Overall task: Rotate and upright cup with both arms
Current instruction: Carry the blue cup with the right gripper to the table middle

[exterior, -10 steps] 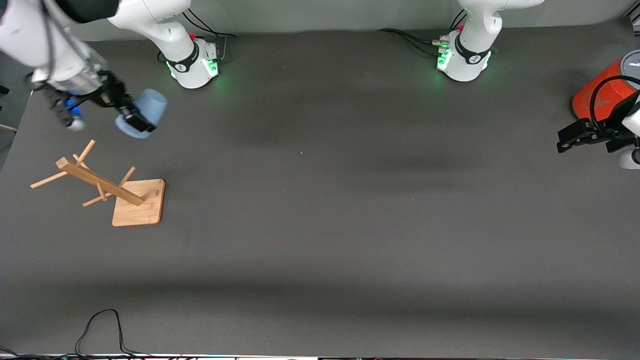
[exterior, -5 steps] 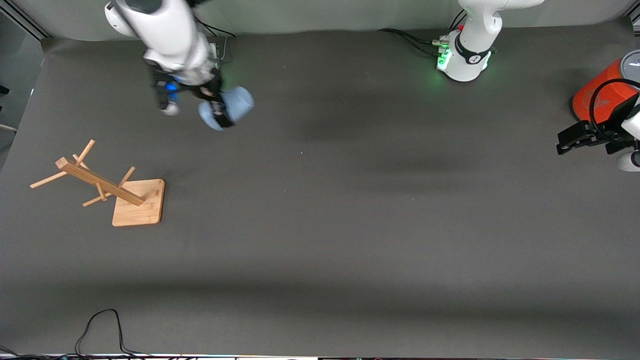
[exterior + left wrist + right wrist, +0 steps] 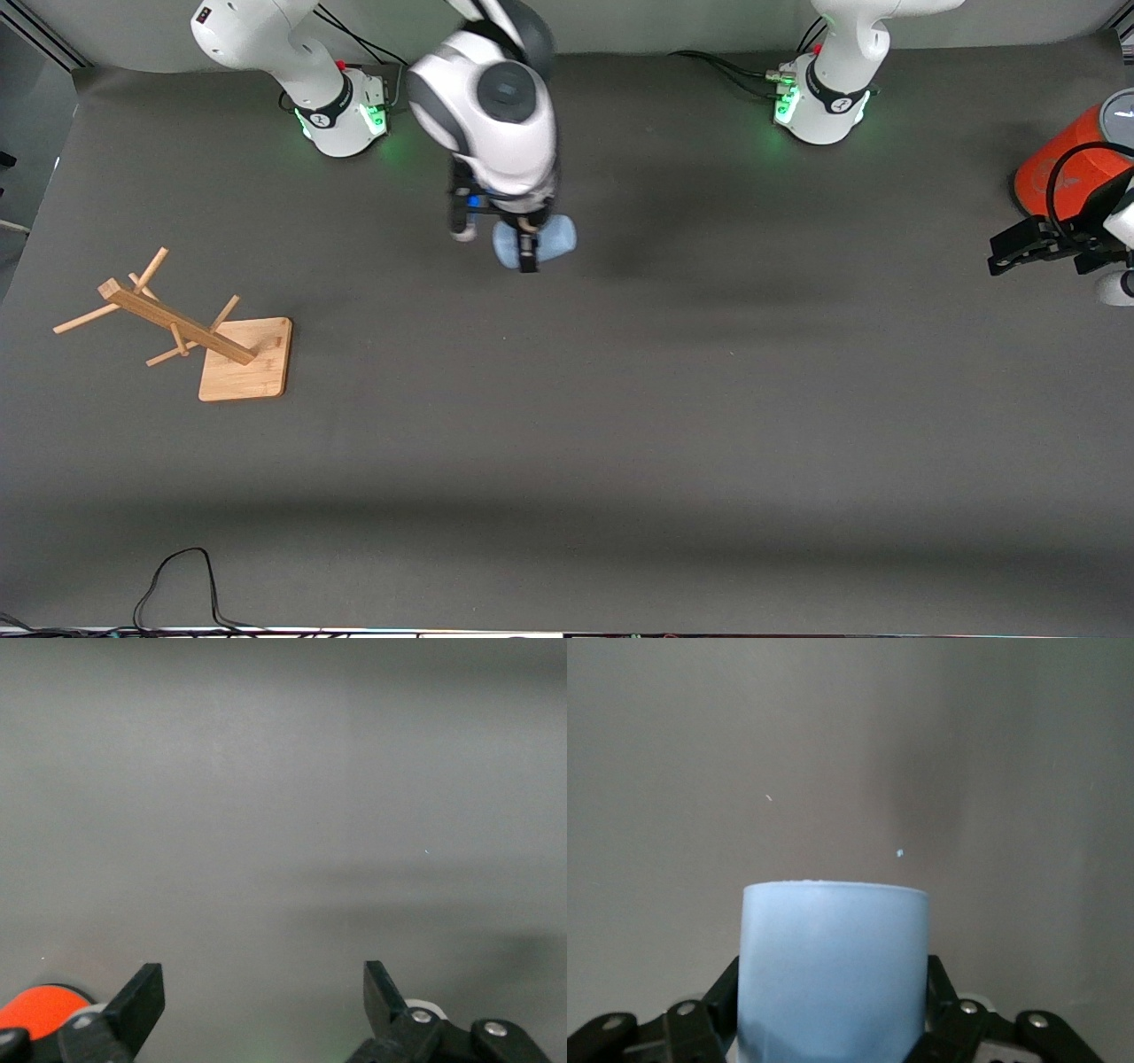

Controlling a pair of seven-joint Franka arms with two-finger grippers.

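The cup [image 3: 540,242] was up in the air, lying on its side in the grip of the right gripper [image 3: 528,251], whose fingers [image 3: 943,1010] pressed against its pale-blue wall from either flank. In the right wrist view the cup [image 3: 834,970] filled the space between those fingers, one flat end turned away from the camera, with only bare grey table [image 3: 850,744] past it. Taking the right arm's green-lit base [image 3: 344,111] as the mark, the cup hung over the table some way from that base toward the left arm's end, roughly between the two bases (I could not tell which end was the mouth). The right arm [image 3: 492,106] reached out from that base, its white wrist covering most of the gripper from above.

A wooden rack [image 3: 190,337] with slanted pegs on a square foot stood well apart from that base, nearer the front camera.

The left gripper [image 3: 1032,244] waited well apart from that base, at the left arm's end of the table, its fingers [image 3: 137,1001] spread wide with nothing between them. Just beside it stood an orange can [image 3: 1063,173] with a grey lid. The left arm's base [image 3: 824,102] glowed green too.
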